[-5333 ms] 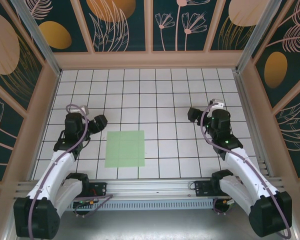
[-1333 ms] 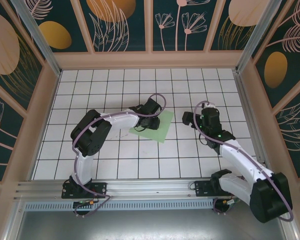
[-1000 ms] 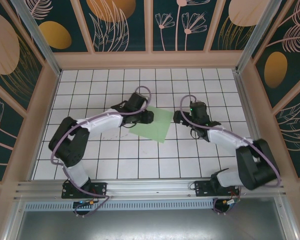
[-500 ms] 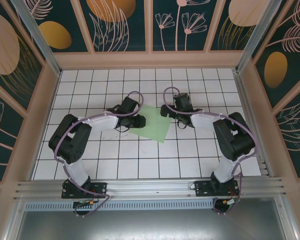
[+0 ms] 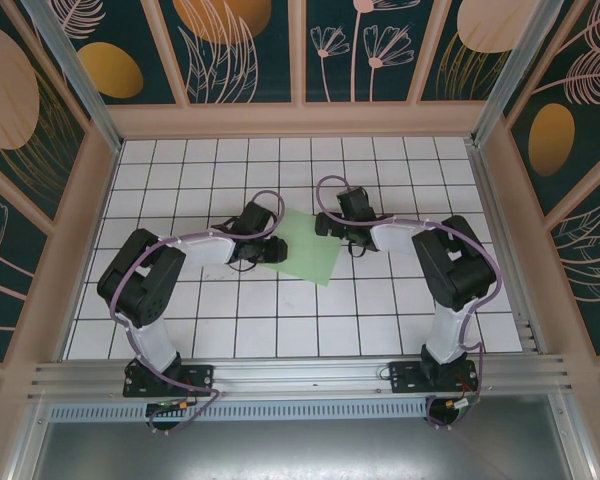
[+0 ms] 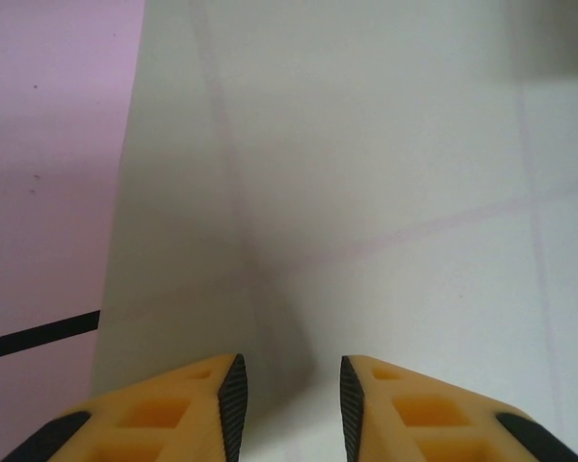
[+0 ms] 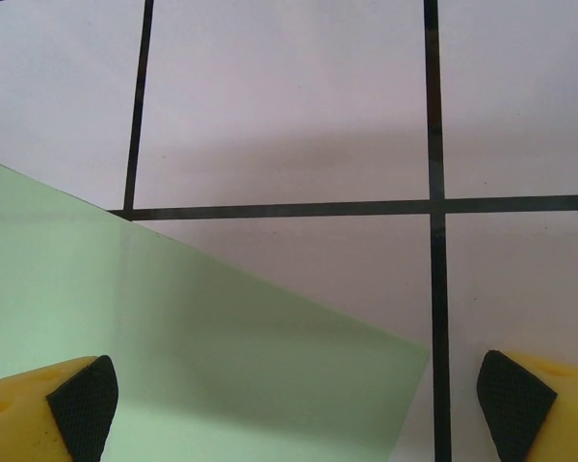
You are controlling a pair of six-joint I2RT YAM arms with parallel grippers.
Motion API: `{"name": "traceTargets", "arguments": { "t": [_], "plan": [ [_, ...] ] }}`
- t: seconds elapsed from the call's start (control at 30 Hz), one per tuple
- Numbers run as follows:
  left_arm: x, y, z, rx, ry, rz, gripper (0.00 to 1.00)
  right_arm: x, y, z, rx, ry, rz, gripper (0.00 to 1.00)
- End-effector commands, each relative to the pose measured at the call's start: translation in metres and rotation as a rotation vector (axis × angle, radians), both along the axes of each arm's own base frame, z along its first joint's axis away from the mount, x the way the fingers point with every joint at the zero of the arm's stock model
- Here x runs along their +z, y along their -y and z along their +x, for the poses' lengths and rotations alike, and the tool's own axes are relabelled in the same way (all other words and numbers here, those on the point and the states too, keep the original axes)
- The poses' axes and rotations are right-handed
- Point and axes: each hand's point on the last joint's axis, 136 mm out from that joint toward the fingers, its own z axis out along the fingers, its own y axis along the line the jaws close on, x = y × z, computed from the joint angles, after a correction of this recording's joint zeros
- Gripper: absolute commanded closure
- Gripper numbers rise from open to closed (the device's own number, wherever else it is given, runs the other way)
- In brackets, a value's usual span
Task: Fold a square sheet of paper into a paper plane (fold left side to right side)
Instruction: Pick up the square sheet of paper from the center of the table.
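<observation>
The pale mint-green square sheet of paper (image 5: 308,248) lies skewed at the centre of the white tiled table (image 5: 380,320). The left gripper (image 5: 263,250) is at its left edge, jaws narrowed to a slim gap and pinching nothing. The right gripper (image 5: 332,222), jaws spread wide and empty, is at its upper right side.

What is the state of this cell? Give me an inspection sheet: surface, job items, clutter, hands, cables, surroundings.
Surface: white tabletop with black grid lines.
Job's things: square sheet of paper, pale green, lying on the tabletop, turned askew.
Clutter: nothing seen.
Hands: left hand at the sheet's left side, jaws narrowly apart; right hand over the sheet's right corner, jaws wide open.
Cables: lilac cables loop above both wrists.
Surroundings: dark floral wall panels; metal rail along the near edge.
</observation>
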Motion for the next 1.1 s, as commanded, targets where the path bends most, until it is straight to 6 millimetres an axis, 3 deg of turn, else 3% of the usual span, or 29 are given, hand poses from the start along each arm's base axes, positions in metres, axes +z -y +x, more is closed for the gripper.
{"name": "traceTargets", "arguments": {
  "t": [0.0,0.43,0.6,0.87,1.03,1.07],
  "plan": [
    [-0.013,-0.004,-0.010,0.003,-0.041,0.011,0.66,-0.016,-0.027,-0.019,0.073,-0.084,0.043,0.01],
    [-0.008,-0.001,-0.007,0.008,-0.025,-0.014,0.68,-0.009,-0.067,-0.043,0.178,-0.105,0.090,0.06],
    [-0.003,0.002,-0.006,0.008,-0.011,-0.034,0.68,-0.007,-0.076,-0.046,0.197,-0.106,0.086,0.13],
    [0.019,0.008,-0.001,-0.001,0.041,-0.087,0.67,0.006,-0.077,-0.045,0.216,-0.074,0.093,0.41],
    [0.032,0.013,0.002,-0.007,0.065,-0.113,0.64,0.017,-0.078,-0.044,0.226,-0.039,0.117,0.52],
    [0.046,0.015,0.005,-0.009,0.095,-0.133,0.63,0.019,-0.077,-0.043,0.227,-0.032,0.125,0.54]
  ]
}}
